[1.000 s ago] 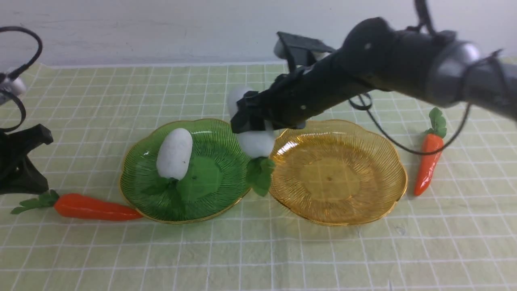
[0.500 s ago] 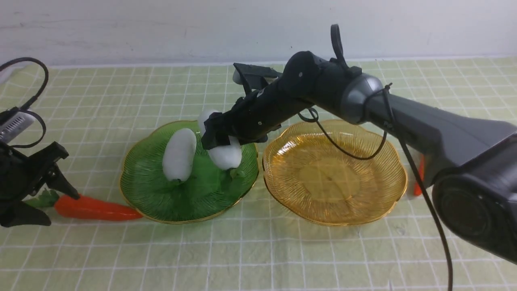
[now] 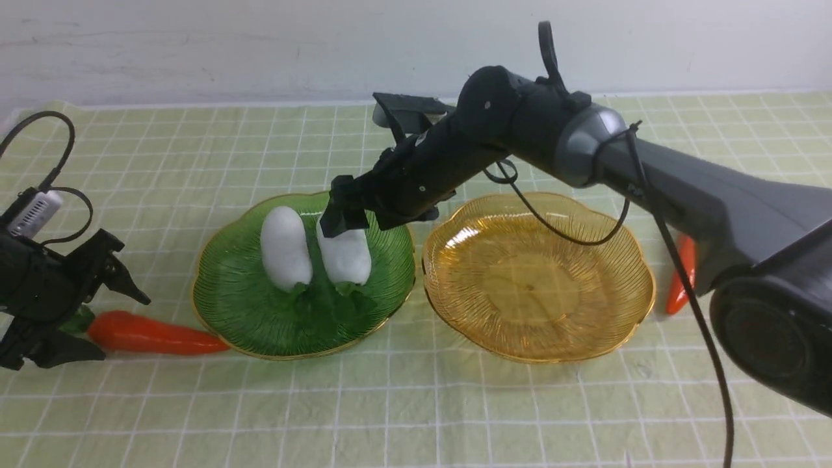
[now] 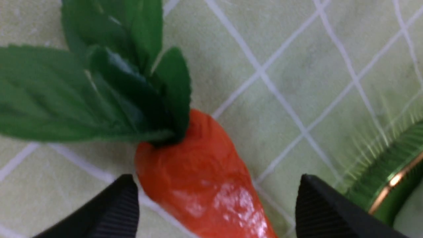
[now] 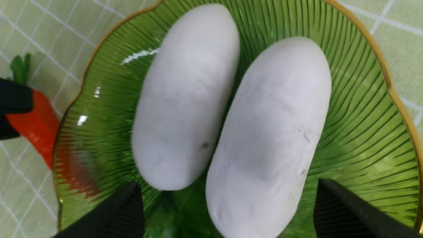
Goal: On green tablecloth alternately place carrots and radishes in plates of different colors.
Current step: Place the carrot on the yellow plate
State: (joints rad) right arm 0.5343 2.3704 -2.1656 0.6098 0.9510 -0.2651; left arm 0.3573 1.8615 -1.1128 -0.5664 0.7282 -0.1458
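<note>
Since a second ago, the right end effector (image 3: 339, 218) has carried the second radish (image 3: 344, 255) over to the green plate (image 3: 250, 318) and let go. It now lies in the plate against the first radish (image 3: 285, 246), with the jaws spread wide above it. The left end effector (image 4: 216, 198) has come down over the left carrot (image 3: 156, 335), jaws wide astride it near the leaves, on the green tablecloth (image 3: 416, 403). The other carrot (image 3: 679, 286) lies just right of the amber plate (image 3: 539, 286).
</note>
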